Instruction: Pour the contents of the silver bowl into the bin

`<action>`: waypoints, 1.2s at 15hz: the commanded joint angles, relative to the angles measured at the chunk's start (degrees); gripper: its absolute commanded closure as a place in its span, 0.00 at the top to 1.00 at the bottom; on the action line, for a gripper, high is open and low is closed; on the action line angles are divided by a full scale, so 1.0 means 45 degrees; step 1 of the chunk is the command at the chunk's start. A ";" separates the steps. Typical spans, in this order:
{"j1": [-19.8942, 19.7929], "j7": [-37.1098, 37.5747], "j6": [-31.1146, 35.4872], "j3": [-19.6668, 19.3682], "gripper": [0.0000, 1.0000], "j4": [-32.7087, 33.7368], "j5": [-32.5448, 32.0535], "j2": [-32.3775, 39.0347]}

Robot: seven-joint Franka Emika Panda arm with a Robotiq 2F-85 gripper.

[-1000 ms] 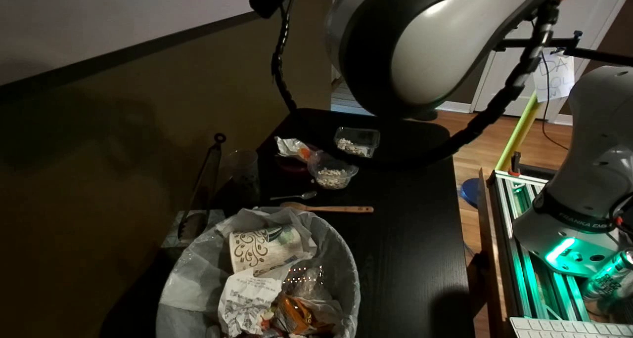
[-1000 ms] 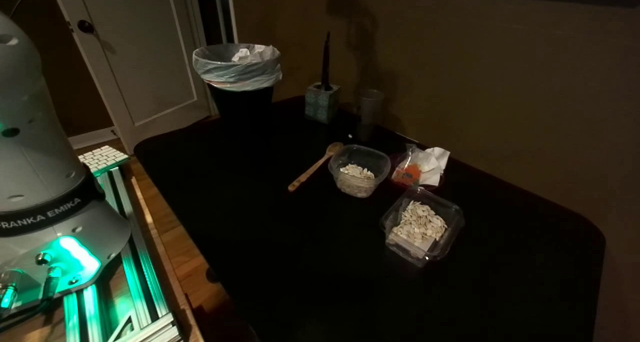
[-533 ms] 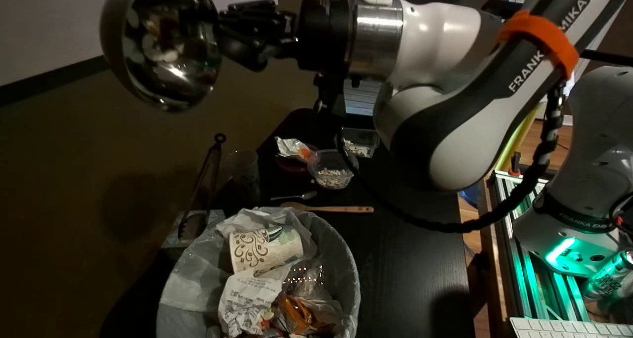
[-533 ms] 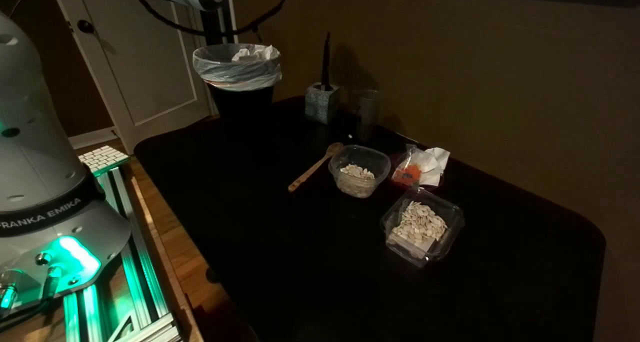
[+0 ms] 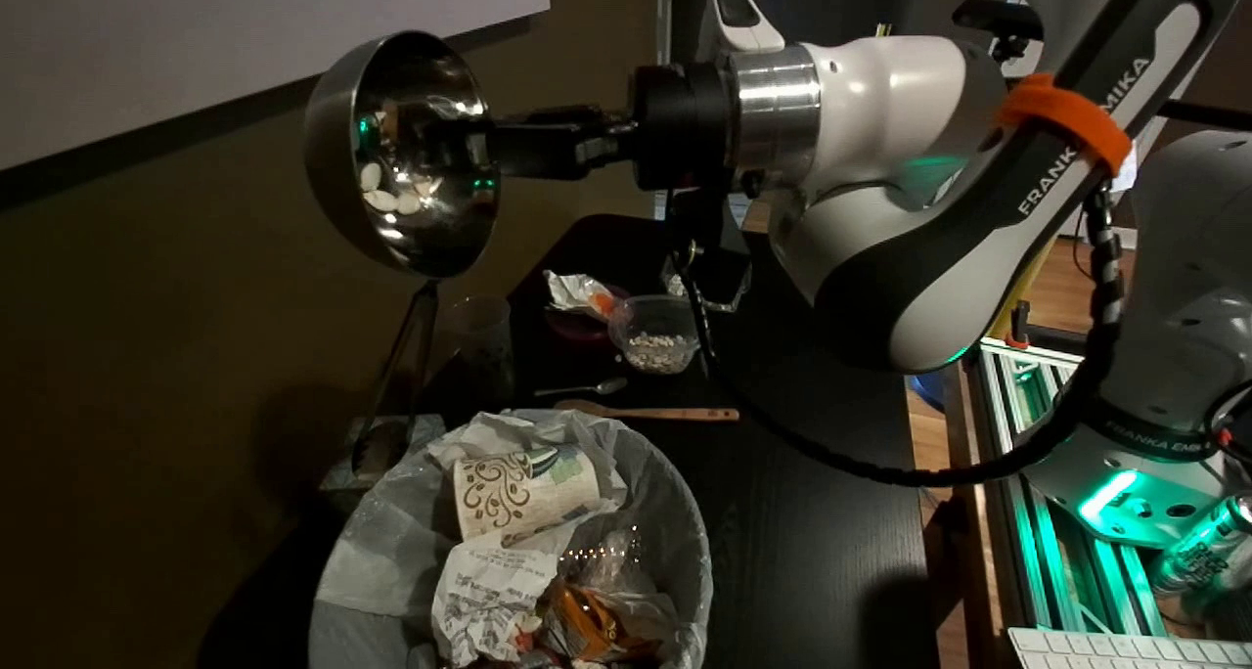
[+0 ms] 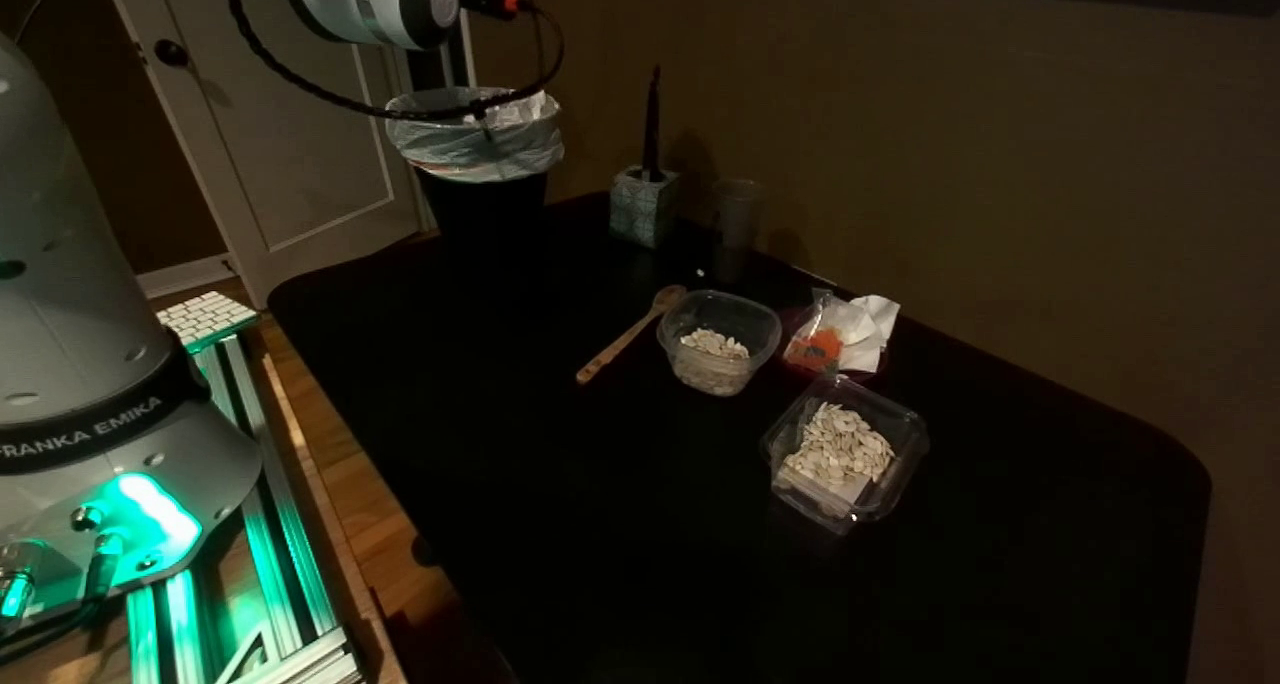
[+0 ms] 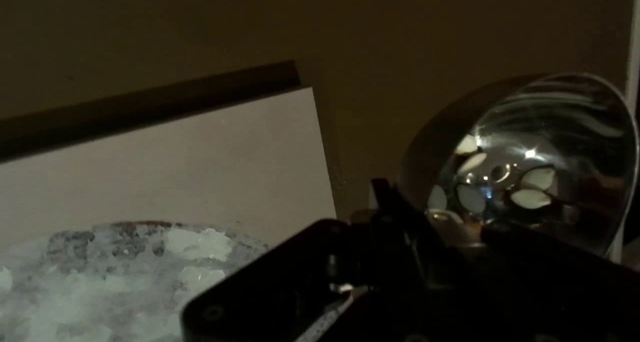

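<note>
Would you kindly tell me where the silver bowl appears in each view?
In an exterior view: the silver bowl, upper left.
In an exterior view with the bin upper left: not in it.
Wrist view: the silver bowl at the right, near mid-height.
Shared landmark of both bowl views: the pale wall panel, lower left in the wrist view.
</note>
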 commanded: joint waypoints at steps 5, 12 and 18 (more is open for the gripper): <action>-0.1317 0.3616 0.0646 -0.0392 0.06 -0.0987 -0.2167 0.0283; -0.1741 0.1837 -0.2676 -0.0991 0.01 -0.1578 -0.0734 -0.0311; -0.2727 0.1687 -0.6335 -0.1989 0.01 -0.2559 -0.0886 -0.0783</action>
